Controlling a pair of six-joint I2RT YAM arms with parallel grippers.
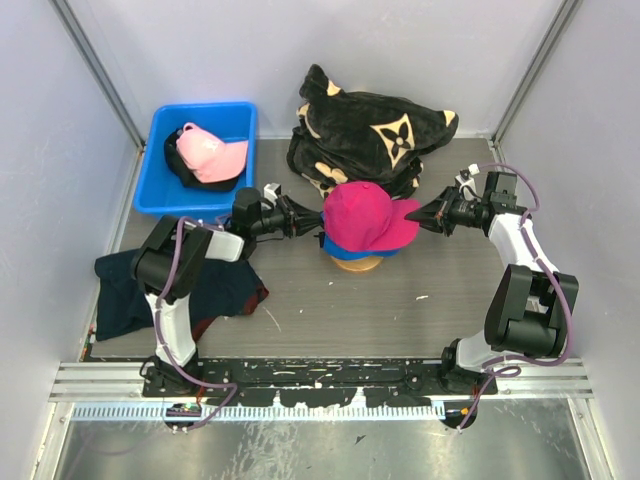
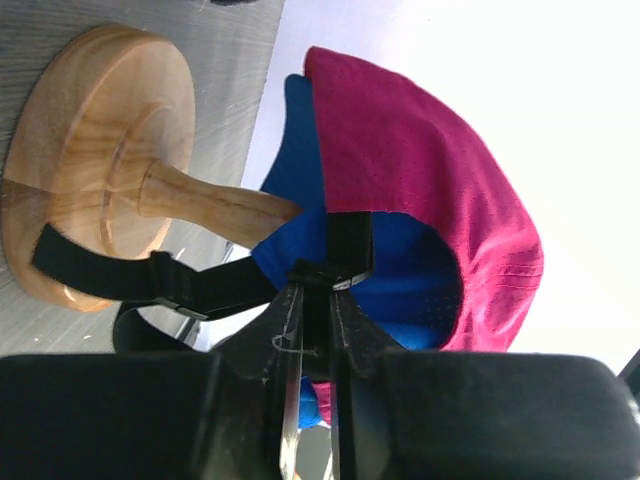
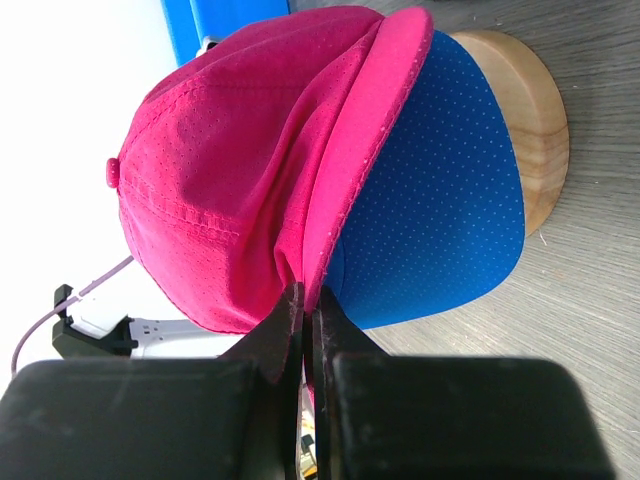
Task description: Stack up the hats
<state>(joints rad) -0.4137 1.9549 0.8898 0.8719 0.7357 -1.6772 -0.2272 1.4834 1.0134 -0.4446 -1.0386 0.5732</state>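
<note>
The magenta cap (image 1: 368,215) sits over the blue cap (image 1: 350,252) on the wooden stand (image 1: 358,264), while the light pink cap (image 1: 208,152) lies in the blue bin (image 1: 200,115). The right gripper (image 1: 414,213) is pinched shut on the magenta brim's edge and the left gripper (image 1: 314,222) is drawn narrow on the black back strap (image 2: 348,245). Should the arms tug apart or release unevenly, the top cap could skew, drag the blue one round, or tip the stand

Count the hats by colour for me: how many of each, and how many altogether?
Magenta hat: 1
Blue hat: 1
Light pink hat: 1
Black hat, mostly hidden under the pink one: 1
Total: 4
</note>
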